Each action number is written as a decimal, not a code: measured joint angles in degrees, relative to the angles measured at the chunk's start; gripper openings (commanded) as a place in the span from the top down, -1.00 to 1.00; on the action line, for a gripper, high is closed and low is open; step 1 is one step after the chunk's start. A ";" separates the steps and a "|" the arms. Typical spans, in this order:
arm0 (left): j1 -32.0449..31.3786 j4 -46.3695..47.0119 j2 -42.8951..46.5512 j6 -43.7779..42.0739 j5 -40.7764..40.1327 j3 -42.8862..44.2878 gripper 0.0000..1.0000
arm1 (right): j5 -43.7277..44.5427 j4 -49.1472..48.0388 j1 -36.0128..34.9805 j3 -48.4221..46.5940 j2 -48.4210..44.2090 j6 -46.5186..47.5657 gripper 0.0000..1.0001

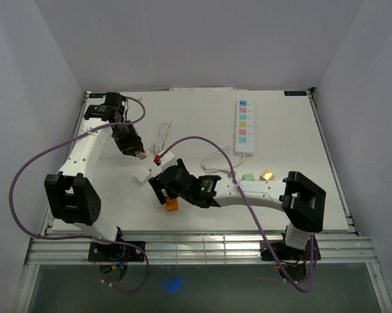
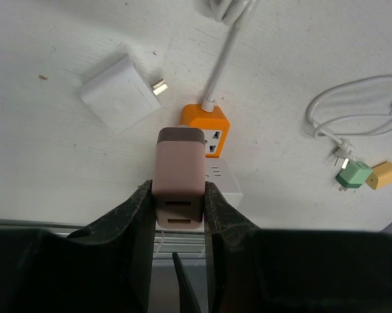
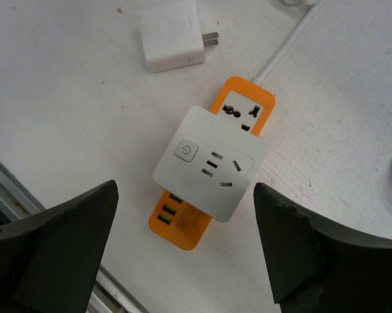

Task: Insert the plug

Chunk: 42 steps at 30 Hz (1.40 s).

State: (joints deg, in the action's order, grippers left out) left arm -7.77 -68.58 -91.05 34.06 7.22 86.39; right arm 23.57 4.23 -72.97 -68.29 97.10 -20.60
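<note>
A pinkish-brown plug (image 2: 178,171) sits clamped between the fingers of my left gripper (image 2: 178,199), which hangs above the table left of centre (image 1: 136,152). Beyond it in the left wrist view lies the orange and white socket block (image 2: 206,128). The right wrist view looks straight down on this socket block (image 3: 212,162), showing its white top with a power button and pin holes. My right gripper (image 3: 186,241) stands open, one finger on each side of the block and touching nothing. In the top view the right gripper (image 1: 164,191) hovers over the block (image 1: 172,205).
A white charger (image 3: 173,36) lies just left of the block, also visible as the white charger (image 1: 141,174) from above. A long power strip (image 1: 245,127) lies at the back right. A green plug (image 2: 352,175) and a yellow plug (image 2: 383,175) lie beside a coiled white cable (image 2: 352,107). The table's near edge (image 1: 196,229) is close to the block.
</note>
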 measured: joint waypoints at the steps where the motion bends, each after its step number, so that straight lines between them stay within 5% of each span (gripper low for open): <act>1: 0.52 -0.02 0.00 -0.04 0.00 0.00 1.00 | 1.09 0.35 -0.33 -0.96 1.07 -0.09 -0.79; 10: 1.27 0.00 0.00 -0.17 0.00 -0.02 1.00 | 10.69 6.47 -1.31 -8.98 9.29 -3.15 -0.79; 16: 1.27 0.17 0.00 -0.17 0.22 -0.66 1.00 | 13.14 9.53 -1.31 -10.82 10.34 -5.18 -0.99; 21: 1.27 1.01 0.00 0.00 1.46 -2.45 1.00 | 11.21 8.41 -1.29 -9.70 10.19 -3.17 -0.62; 27: 1.20 1.18 0.04 0.52 2.54 -4.76 1.00 | 5.44 0.31 -0.44 2.12 3.72 2.49 -0.08; 42: -4.50 1.01 2.95 9.92 4.87 -10.10 1.00 | -17.22 -9.84 2.99 17.68 -8.13 25.14 -0.04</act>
State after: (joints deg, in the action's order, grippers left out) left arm -12.27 -67.57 -88.09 43.99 12.10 76.29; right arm 6.35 -5.61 -69.97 -50.61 88.97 4.54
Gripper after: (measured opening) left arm 0.386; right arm 0.700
